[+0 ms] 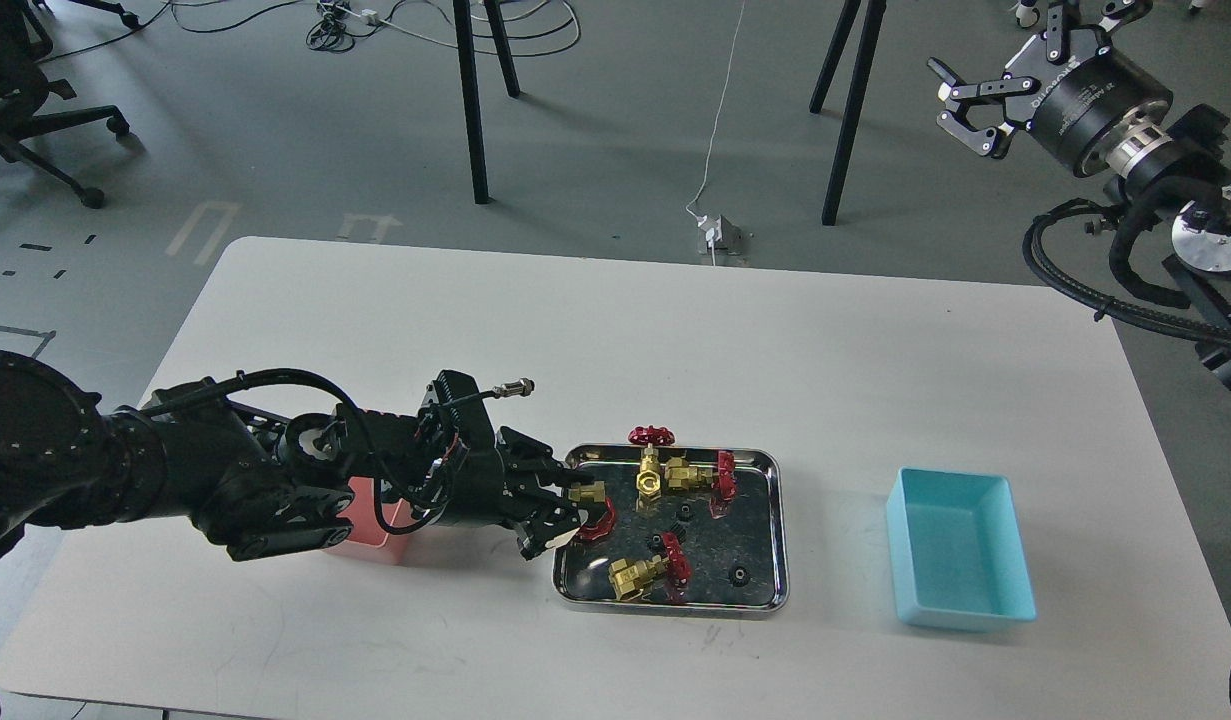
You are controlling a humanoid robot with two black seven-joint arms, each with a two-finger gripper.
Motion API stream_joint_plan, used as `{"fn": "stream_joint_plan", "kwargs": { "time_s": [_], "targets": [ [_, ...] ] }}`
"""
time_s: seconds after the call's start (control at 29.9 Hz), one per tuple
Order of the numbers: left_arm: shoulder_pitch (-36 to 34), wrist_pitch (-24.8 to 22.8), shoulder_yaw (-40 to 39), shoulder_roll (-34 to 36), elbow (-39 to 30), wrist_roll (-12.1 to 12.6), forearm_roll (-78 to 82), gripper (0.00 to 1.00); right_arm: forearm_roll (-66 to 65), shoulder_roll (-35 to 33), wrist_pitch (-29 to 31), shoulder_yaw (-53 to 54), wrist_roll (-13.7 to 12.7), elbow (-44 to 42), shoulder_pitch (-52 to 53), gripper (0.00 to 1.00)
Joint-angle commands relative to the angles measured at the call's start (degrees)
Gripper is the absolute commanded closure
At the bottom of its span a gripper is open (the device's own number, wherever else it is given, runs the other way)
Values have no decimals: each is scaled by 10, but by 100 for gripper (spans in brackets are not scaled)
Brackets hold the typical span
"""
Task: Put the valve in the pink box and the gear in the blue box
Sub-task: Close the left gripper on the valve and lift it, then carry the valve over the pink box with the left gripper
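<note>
My left gripper (567, 508) reaches over the left edge of the steel tray (750, 520), its fingers closed around a brass valve with a red handwheel (589, 503). Three more valves lie in the tray: one upright at the back (652, 462), one beside it (699, 475), one at the front (647, 571). Small black gears (684, 512) (740, 576) lie between them. The pink box (373, 538) sits left of the tray, mostly hidden behind my left arm. The blue box (960, 548) stands empty right of the tray. My right gripper (963, 108) is open, high at the upper right.
The white table (615, 330) holds only the tray and the two boxes. Beyond its far edge are black stand legs (475, 110), floor cables and a power block (723, 238). An office chair (35, 110) is at the far left.
</note>
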Motion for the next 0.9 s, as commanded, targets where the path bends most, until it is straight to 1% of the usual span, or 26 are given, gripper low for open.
{"fn": "stream_joint_plan", "kwargs": {
  "time_s": [0.0, 0.23, 0.44, 0.5, 0.64, 0.77, 0.87],
  "targets": [
    [0, 12, -2, 1, 4, 0, 4, 74, 0, 0, 0, 0, 1, 0, -1, 1],
    [-3, 32, -9, 12, 4, 0, 3, 77, 0, 0, 0, 0, 2, 1, -4, 1],
    [-10, 40, -11, 32, -2, 0, 1, 76, 0, 1, 0, 1, 2, 1, -3, 1],
    [-11, 50, -15, 47, -8, 0, 1, 76, 0, 2, 0, 1, 2, 0, -2, 1],
    [-14, 60, -48, 88, -43, 0, 2, 76, 0, 2, 0, 2, 2, -1, 1, 1],
    [-20, 60, -81, 148, -110, 0, 3, 76, 0, 3, 0, 2, 3, -2, 0, 1],
    [-31, 61, -90, 191, -140, 0, 5, 76, 0, 13, 0, 2, 3, -2, 1, 1]
  ]
}}
